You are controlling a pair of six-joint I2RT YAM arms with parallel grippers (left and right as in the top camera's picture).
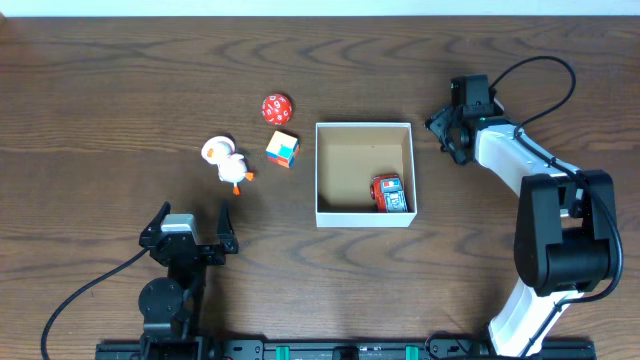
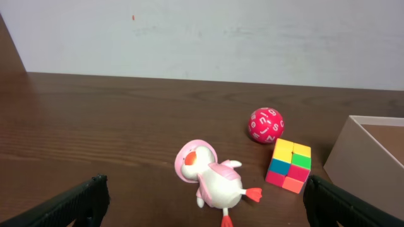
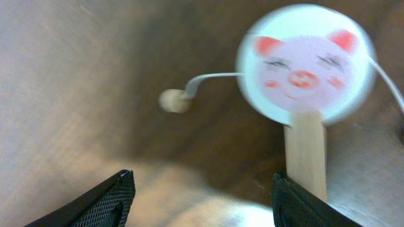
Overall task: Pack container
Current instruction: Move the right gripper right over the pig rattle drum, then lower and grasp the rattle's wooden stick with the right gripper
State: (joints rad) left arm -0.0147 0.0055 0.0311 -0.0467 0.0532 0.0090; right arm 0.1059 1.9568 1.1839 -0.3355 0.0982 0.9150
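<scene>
The container (image 1: 364, 217) sits mid-table, a red car (image 1: 389, 193) already inside. The right gripper (image 3: 202, 189) is down, jaws spread, at a pig drum (image 3: 304, 63); a pinch on its stick is likely called for. The left gripper (image 1: 193, 215) is spread, empty, near the duck (image 1: 228, 165).

Left claw (image 1: 192, 224) near its base, right claw (image 1: 447, 134) far out, jaws of both spread apart.

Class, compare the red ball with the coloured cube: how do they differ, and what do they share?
The ball is round, the cube boxy. The ball is red with white marks; the cube has several bright colours. Both are small toys lying on the table outside the container.
</scene>
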